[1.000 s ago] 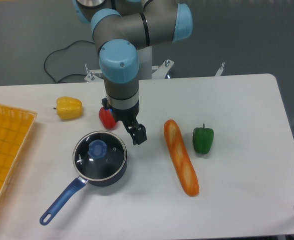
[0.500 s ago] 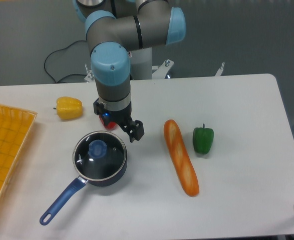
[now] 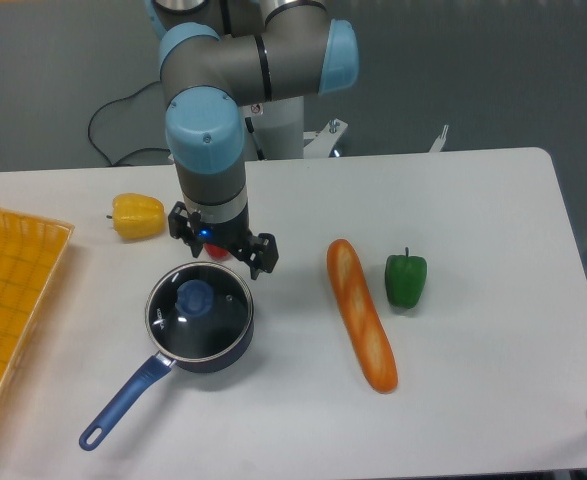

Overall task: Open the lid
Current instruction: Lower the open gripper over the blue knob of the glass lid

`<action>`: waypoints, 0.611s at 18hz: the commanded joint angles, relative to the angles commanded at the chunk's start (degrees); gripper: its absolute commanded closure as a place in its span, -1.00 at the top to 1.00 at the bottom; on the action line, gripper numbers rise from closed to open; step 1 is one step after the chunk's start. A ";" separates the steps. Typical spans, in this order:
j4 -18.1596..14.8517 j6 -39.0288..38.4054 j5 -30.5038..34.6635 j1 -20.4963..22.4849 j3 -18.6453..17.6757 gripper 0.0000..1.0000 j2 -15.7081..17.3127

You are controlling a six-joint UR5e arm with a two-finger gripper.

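White table (image 3: 493, 330), grey floor behind it, black cable on the floor at rear left. Yellow tray (image 3: 13, 300) at the table's left edge. Yellow pepper (image 3: 138, 215) near the rear edge, left. Saucepan (image 3: 173, 350) left of centre, handle toward the front-left corner; lid (image 3: 199, 312) seated on it, blue knob up. Gripper (image 3: 223, 252) hangs just behind the lid's rear rim, holding nothing; contact and finger spread cannot be told. Bread loaf (image 3: 361, 315) at centre, 1 green pepper (image 3: 406, 280) just right.
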 joint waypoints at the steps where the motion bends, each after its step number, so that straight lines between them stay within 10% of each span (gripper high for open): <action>1: -0.09 -0.89 0.00 -0.53 0.00 1.00 0.00; 11: 0.09 -12.57 -0.09 -4.13 0.09 1.00 -1.31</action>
